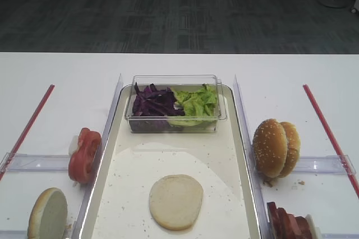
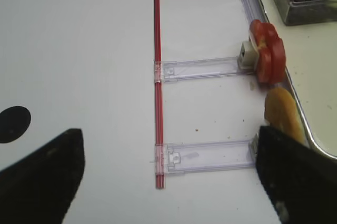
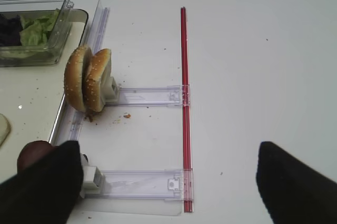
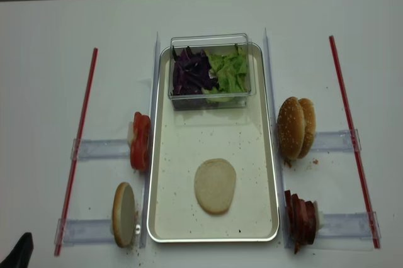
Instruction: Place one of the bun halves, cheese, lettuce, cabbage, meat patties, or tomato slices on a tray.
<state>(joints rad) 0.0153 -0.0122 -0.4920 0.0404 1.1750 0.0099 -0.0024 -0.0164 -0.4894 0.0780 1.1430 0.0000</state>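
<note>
A thin pale bun half lies flat on the cream speckled tray. At the tray's far end, a clear box holds purple cabbage and green lettuce. Left of the tray, tomato slices and another bun half stand on edge in clear holders. Dark meat patties stand right of it. No cheese shows. My left gripper hangs open over the table left of the tray, holding nothing. My right gripper is open and empty over the table on the right side.
Two thick sesame bun pieces stand on edge right of the tray. Red rods run along both outer sides, joined to clear plastic holder rails. Crumbs lie near the sesame buns.
</note>
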